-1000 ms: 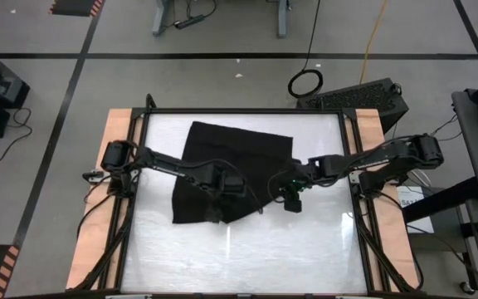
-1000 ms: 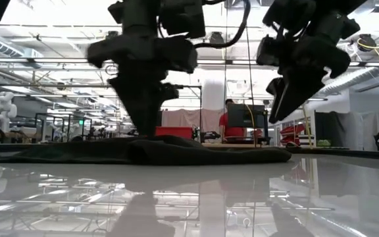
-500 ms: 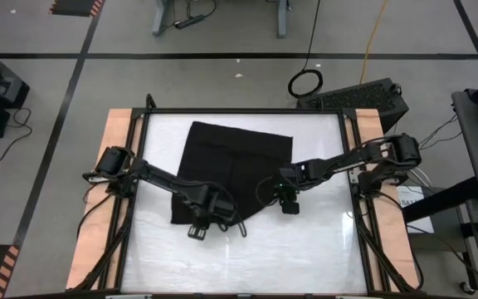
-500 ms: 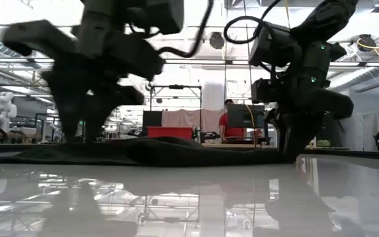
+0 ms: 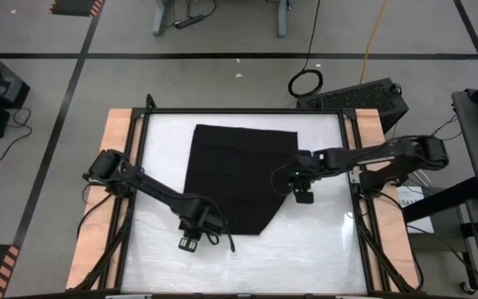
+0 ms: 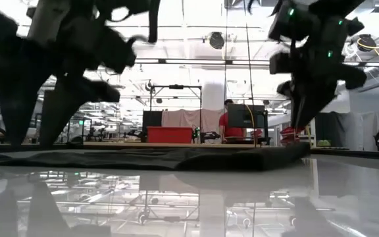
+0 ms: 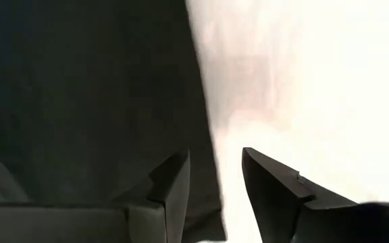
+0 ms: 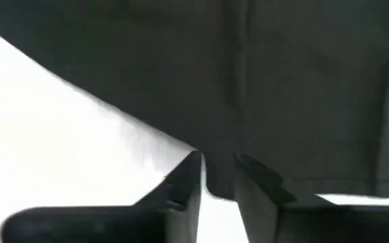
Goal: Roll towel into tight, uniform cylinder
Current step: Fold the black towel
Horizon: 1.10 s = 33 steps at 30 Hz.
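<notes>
The towel [image 5: 235, 178] lies flat and unrolled on the white table [image 5: 322, 249], nearer the table's far edge than its near one. One near corner is missing from its outline, so the near edge runs slantwise down to a point.

The left gripper [image 5: 191, 242] sits just off the towel's near left corner. In the left wrist view its fingers [image 7: 171, 185] stand apart with a gap between them, one over the cloth's edge [image 7: 113, 101] and the other over bare table, holding nothing.

The right gripper [image 5: 304, 196] is at the towel's right edge, about halfway along it. In the right wrist view its fingers [image 8: 184, 182] are nearly together but nothing sits pinched between them.

Beyond the table, a person in red [image 6: 227, 118] stands among benches.
</notes>
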Motion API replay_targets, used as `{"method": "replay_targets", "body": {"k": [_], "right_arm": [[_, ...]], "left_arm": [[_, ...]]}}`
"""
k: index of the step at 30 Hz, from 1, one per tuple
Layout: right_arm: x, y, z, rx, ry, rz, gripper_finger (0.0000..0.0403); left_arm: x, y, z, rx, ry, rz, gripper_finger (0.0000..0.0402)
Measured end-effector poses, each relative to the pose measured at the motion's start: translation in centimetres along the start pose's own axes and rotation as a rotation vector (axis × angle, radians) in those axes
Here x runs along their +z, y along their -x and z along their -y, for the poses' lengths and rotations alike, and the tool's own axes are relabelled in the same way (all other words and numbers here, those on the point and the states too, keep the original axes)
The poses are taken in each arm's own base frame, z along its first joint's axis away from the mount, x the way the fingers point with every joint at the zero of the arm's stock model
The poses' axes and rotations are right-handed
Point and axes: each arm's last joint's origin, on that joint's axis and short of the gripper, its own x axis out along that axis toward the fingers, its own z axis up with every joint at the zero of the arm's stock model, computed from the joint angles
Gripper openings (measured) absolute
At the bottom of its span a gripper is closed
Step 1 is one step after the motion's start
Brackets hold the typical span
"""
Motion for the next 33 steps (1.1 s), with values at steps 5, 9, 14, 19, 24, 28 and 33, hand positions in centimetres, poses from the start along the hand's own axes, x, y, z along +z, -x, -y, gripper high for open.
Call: {"method": "replay_targets", "body": {"k": [5, 9, 14, 19, 24, 28, 33], "right_arm": [[0.1, 2.4, -1.1, 0.093, -0.007, 0.135, 0.0165], [0.7, 3.4, -3.2, 0.195, 0.053, 0.233, 0.02], [1.8, 3.2, -6.3, 0.275, 0.157, 0.34, 0.021], [2.6, 1.5, -8.7, 0.31, 0.229, 0.366, 0.021], [3.2, -1.0, -10.1, 0.323, 0.266, 0.36, 0.021], [3.6, -2.4, -11.2, 0.333, 0.331, 0.39, 0.021], [3.8, -4.1, -11.9, 0.349, 0.37, 0.376, 0.021]], "left_arm": [[0.1, 2.2, 0.5, -0.007, 0.01, 0.134, 0.0157], [0.4, 2.7, 1.3, -0.012, -0.021, 0.209, 0.0179], [0.3, 1.3, 2.0, -0.003, -0.044, 0.262, 0.0212], [-0.7, -0.4, 1.7, 0.078, 0.03, 0.236, 0.0242], [-2.0, -2.0, 1.1, 0.118, 0.109, 0.193, 0.0249], [-2.5, -3.0, 0.9, 0.114, 0.127, 0.207, 0.0245], [-2.9, -3.7, 0.8, 0.11, 0.121, 0.223, 0.0203]]}}
